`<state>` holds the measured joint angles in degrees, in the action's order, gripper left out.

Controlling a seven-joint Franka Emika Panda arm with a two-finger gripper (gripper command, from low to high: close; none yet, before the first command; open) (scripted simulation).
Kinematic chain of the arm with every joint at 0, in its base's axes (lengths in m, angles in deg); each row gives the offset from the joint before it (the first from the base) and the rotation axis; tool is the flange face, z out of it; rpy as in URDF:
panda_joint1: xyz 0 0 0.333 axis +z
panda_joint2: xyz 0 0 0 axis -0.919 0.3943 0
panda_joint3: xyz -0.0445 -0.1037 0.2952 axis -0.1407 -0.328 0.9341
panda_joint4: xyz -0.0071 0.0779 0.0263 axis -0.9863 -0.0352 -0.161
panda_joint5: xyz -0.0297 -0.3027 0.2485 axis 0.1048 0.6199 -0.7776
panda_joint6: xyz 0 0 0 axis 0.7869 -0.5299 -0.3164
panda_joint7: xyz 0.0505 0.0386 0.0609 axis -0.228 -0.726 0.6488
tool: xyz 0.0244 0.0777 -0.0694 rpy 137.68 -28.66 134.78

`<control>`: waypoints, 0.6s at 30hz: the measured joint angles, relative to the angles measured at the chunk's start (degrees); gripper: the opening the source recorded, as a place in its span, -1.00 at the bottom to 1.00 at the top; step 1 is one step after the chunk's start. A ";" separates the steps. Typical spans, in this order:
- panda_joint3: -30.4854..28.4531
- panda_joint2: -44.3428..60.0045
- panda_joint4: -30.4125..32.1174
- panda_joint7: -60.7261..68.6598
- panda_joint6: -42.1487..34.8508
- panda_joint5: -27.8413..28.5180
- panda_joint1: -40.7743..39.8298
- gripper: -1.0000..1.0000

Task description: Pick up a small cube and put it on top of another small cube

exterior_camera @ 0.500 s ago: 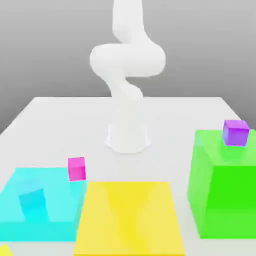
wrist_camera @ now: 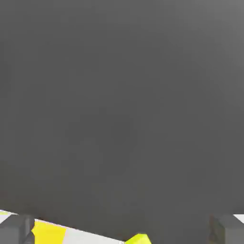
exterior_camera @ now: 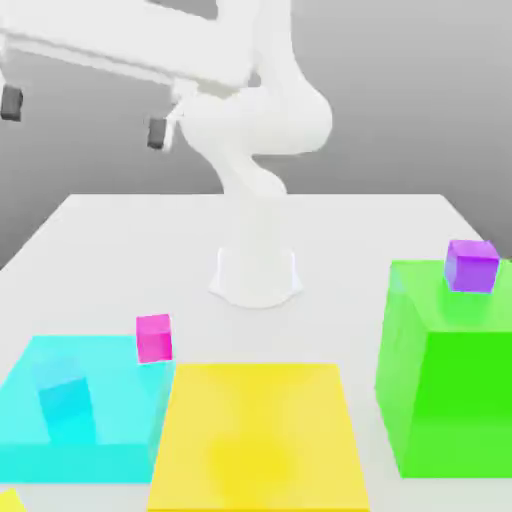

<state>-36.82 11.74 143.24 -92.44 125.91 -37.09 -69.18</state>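
Observation:
My gripper (exterior_camera: pixel 85 116) hangs high at the exterior view's upper left, open, with its two dark fingertips (exterior_camera: pixel 12 101) far apart and nothing between them. It is well above and away from every cube. A bright-yellow corner, which looks like the small yellow cube (exterior_camera: pixel 7 500), shows at the bottom-left edge and is mostly cut off. A magenta cube (exterior_camera: pixel 154 337) sits at the cyan block's far right corner. A purple cube (exterior_camera: pixel 471 265) rests on top of the green block (exterior_camera: pixel 445 390). In the hand view the grey fingertips (wrist_camera: pixel 16 229) frame a yellow cube's tip (wrist_camera: pixel 139 239).
A large flat yellow block (exterior_camera: pixel 258 435) lies at the front centre, between a translucent cyan block (exterior_camera: pixel 110 420) and the tall green block. A darker cyan cube sits on top of the cyan block. The arm's white base (exterior_camera: pixel 256 272) stands mid-table.
The hand and forearm have swung into view at the exterior view's upper left. The cubes and blocks have not moved.

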 joint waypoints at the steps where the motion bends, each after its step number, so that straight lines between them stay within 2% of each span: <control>1: -0.61 2.09 -0.42 2.26 0.39 -0.45 -0.31 0.00; 8: -2.72 16.81 -3.34 19.60 3.22 -5.91 -4.49 0.00; 18: 1.88 37.30 -7.67 43.85 7.15 -14.11 -15.63 0.00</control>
<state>-34.94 49.04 135.56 -48.59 133.06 -51.20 -84.81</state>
